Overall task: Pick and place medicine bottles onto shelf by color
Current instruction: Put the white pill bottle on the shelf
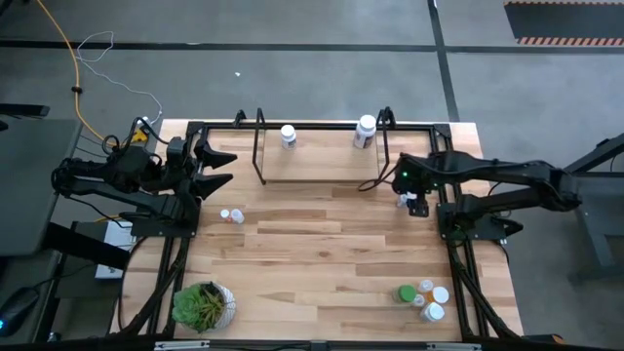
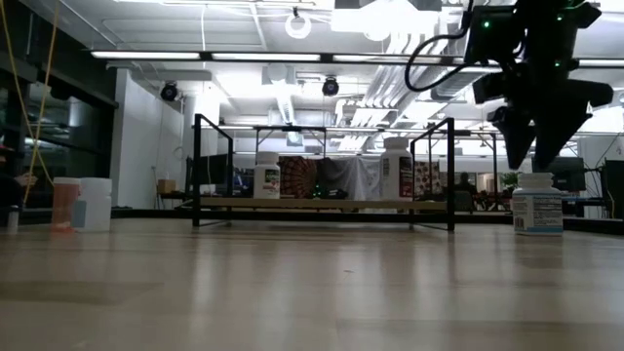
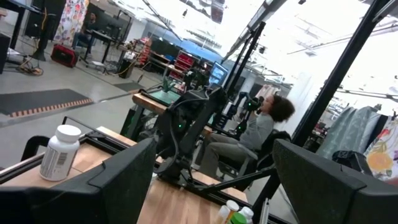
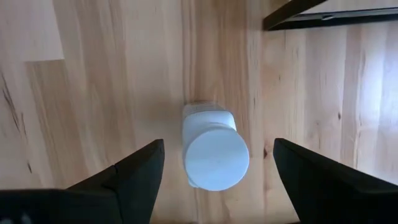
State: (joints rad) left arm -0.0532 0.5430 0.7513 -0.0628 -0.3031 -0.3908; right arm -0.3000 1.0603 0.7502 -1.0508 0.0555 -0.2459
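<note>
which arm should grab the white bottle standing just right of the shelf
Right. Its open pincer hangs directly above that white bottle, fingers either side. The left pincer waits at the table's far left edge, beyond the shelf.

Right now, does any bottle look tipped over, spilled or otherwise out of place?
Nothing stands out. Two white bottles stand upright on the shelf. The right tool, open, hangs over an upright white bottle. The other bottles on the table show no spill.
</note>
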